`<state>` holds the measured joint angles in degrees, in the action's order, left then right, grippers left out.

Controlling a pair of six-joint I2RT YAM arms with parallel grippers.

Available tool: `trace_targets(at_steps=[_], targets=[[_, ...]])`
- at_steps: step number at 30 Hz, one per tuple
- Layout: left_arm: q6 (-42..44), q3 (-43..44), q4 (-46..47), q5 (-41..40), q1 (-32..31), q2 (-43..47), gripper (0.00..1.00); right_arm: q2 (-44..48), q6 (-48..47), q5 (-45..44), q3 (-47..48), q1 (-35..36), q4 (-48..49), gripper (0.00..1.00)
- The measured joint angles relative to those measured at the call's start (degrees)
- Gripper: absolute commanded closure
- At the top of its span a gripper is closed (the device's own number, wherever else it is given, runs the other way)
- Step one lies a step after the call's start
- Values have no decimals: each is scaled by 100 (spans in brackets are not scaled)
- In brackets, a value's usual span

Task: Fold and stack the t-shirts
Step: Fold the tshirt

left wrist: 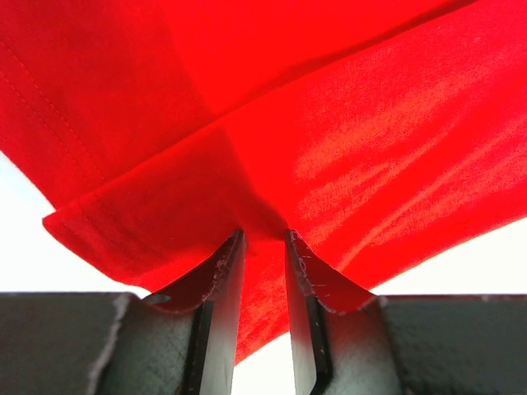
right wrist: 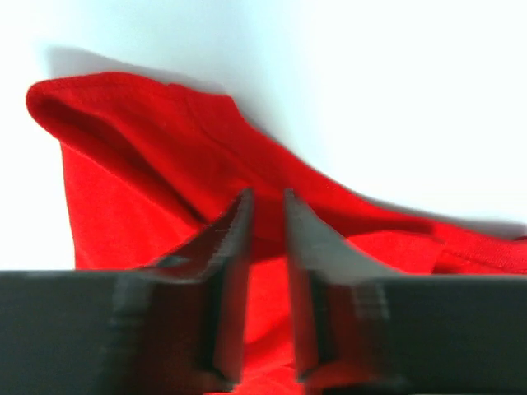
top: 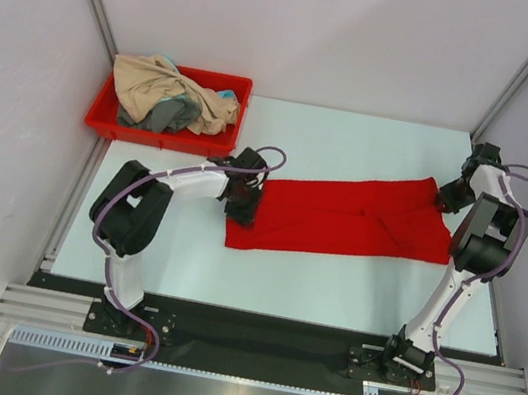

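Two grippers matter here: the left gripper (left wrist: 263,239) has its fingers parted just over the red t-shirt (top: 342,216) (spread mid-tabletop); whether the right gripper (right wrist: 268,197) holds the far-right corner, I cannot tell. A weak pinch could slip, skewing the fold.

Bright, even light — right wrist seemingly motion-blurred

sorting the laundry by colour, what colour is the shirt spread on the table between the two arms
Plain bright red t-shirt, no print visible; it shows best in the top external view.

Red t-shirt (top: 342,218) (stretched) between arms
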<state>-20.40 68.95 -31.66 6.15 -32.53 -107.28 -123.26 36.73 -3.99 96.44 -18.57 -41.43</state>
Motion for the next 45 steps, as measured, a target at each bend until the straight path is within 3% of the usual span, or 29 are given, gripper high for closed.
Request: trace_targets(at_steps=[1,4,5,8,15,23,34,45], targets=[[0,-2,2,0,0,4,68,-61,-79,-28,109,9,-50,59],[2,-2,0,-2,0,11,67,-44,-448,-284,356,83,-361,45],[4,-2,0,-2,0,15,67,35,-568,-396,376,118,-452,45],[2,13,-22,4,-2,15,67,476,-931,-693,243,264,-772,46],[11,44,-125,105,-4,13,67,1897,-1327,-645,-824,1062,-1110,67],[44,48,-205,216,-11,13,67,1709,-1790,-586,-1716,1770,-1287,61],[55,39,-236,306,-13,13,67,1161,-2000,-964,-1749,2293,-1298,59],[52,11,-199,323,-11,13,67,1115,-2100,-1582,-1923,2347,-1311,59]])
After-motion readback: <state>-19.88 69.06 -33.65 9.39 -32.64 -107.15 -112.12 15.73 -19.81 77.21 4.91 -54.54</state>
